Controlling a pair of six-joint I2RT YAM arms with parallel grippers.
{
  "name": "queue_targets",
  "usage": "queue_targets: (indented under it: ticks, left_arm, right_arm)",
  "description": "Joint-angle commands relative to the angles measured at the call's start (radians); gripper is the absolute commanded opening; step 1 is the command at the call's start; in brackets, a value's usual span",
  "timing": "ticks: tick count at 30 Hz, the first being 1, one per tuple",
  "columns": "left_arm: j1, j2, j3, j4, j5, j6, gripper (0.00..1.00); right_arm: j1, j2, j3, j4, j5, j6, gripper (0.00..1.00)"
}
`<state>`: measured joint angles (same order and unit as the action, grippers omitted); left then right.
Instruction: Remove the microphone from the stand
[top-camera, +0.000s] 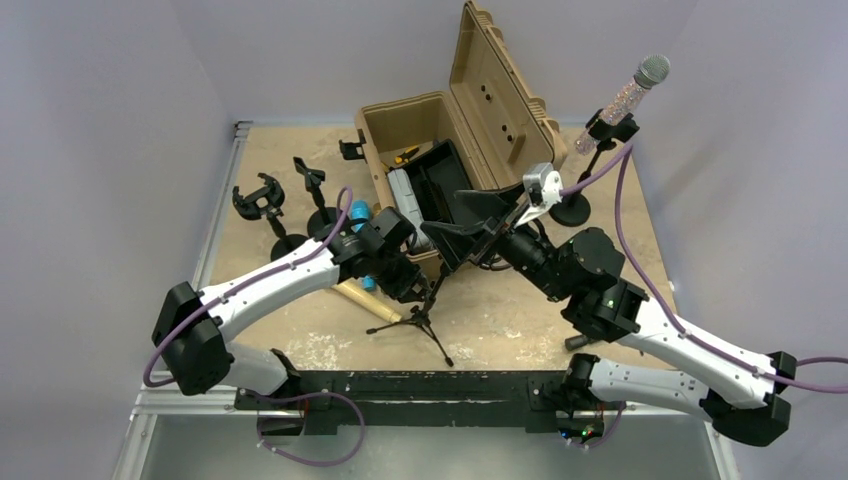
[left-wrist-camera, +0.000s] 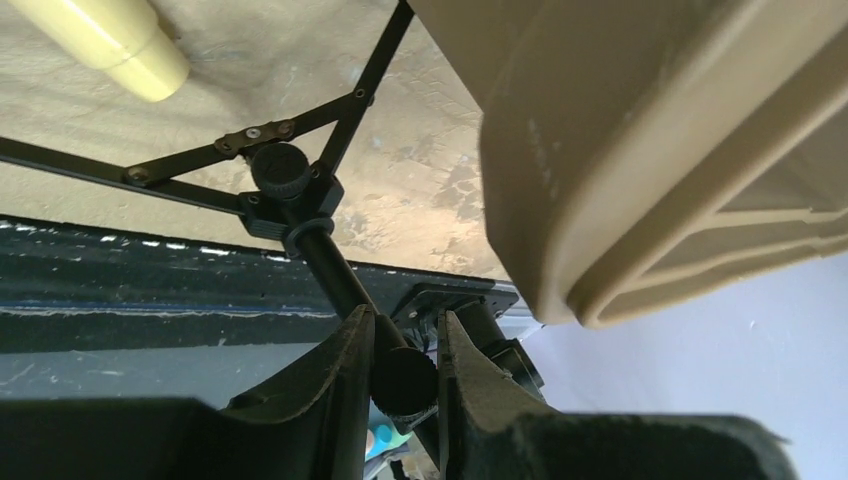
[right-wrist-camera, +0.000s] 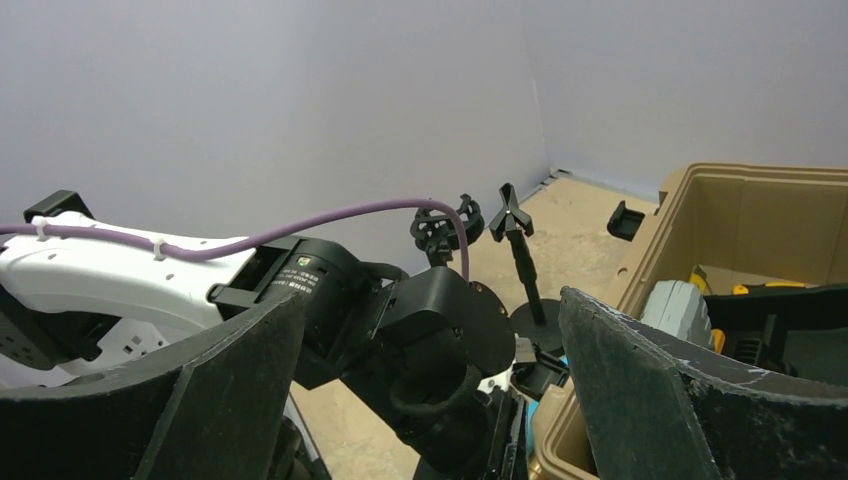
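Note:
A microphone (top-camera: 640, 85) with a glittery handle and a silver head sits tilted in the clip of a round-based stand (top-camera: 572, 208) at the back right, with neither gripper near it. My left gripper (top-camera: 408, 283) is shut on the pole of a black tripod stand (top-camera: 420, 318). In the left wrist view its fingers (left-wrist-camera: 345, 370) clamp the pole at a knob (left-wrist-camera: 405, 382). My right gripper (top-camera: 462, 238) is wide open and empty beside the case, facing the left wrist. A blue object (top-camera: 360, 213) is mostly hidden under the left arm.
An open tan case (top-camera: 505, 110) with its lid up stands at the back centre, holding a black tray and tools. Two empty black stands (top-camera: 262, 200) (top-camera: 312, 185) are at the back left. A cream cylinder (top-camera: 352, 293) lies on the table beside the tripod.

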<state>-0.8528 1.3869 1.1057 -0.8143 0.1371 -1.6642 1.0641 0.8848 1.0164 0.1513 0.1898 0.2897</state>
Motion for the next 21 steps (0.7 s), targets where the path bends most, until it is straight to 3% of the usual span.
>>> queue_targets:
  ticks: [1, 4, 10, 13, 16, 17, 18, 21]
  left_arm:
    - [0.000, 0.010, 0.019, -0.127, 0.020, 0.020, 0.00]
    - [0.000, 0.018, -0.015, -0.049, 0.063, 0.006, 0.00]
    - [0.000, 0.083, 0.012, -0.079, 0.146, 0.003, 0.00]
    - [0.005, 0.066, -0.015, -0.015, 0.158, 0.002, 0.03]
    - [0.015, 0.026, -0.038, 0.045, 0.125, 0.038, 0.46]
    - [0.016, 0.009, -0.039, 0.041, 0.099, 0.061, 0.56]
    - [0.019, -0.010, -0.046, 0.045, 0.072, 0.090, 0.65]
    - [0.030, -0.095, -0.119, 0.111, 0.028, 0.116, 0.76]
  right_arm:
    - [-0.003, -0.037, -0.008, 0.053, 0.004, -0.016, 0.97]
    - [-0.003, -0.044, -0.017, 0.058, 0.008, -0.021, 0.97]
    - [-0.003, -0.023, -0.013, 0.053, 0.002, -0.026, 0.97]
    - [-0.003, -0.020, -0.018, 0.060, 0.003, -0.022, 0.97]
    - [-0.002, -0.017, -0.020, 0.061, 0.001, -0.014, 0.97]
    - [-0.003, -0.016, -0.019, 0.061, -0.001, -0.012, 0.97]
    - [-0.003, -0.013, -0.019, 0.061, -0.001, -0.012, 0.97]
    - [-0.003, -0.001, -0.018, 0.062, -0.004, -0.012, 0.97]
